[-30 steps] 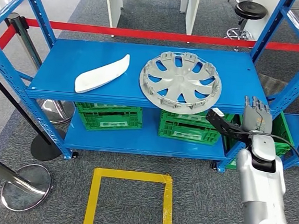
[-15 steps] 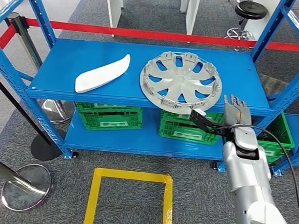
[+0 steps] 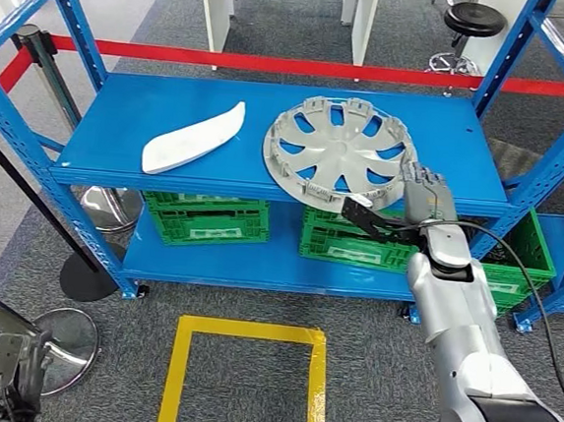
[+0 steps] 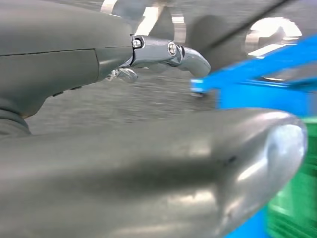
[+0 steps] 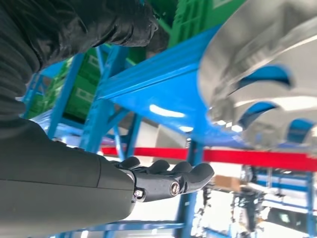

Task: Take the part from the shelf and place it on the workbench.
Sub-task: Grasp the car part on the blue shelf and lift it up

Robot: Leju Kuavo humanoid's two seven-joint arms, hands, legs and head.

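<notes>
Nearing hubcap (image 3: 339, 155): right hand (image 3: 424, 196).

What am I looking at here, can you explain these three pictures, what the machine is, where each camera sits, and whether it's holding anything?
This is a two-legged humanoid robot with silver arms and many-fingered hands. The wide picture comes from a camera high on its body, looking forward and down. In it, the right hand reaches toward a blue shelf, close to the near edge of a grey hubcap. A white curved part also lies on the shelf, to the left, apart from the hubcap. Green crates sit on the lower level.

The other two pictures come from cameras at the wrists, and they appear turned. The right wrist view shows the hand's thumb and dark fingers apart, with the hubcap's rim just beyond them. The left wrist view shows the left hand well above the floor, holding nothing.

Nothing is held yet.
</notes>
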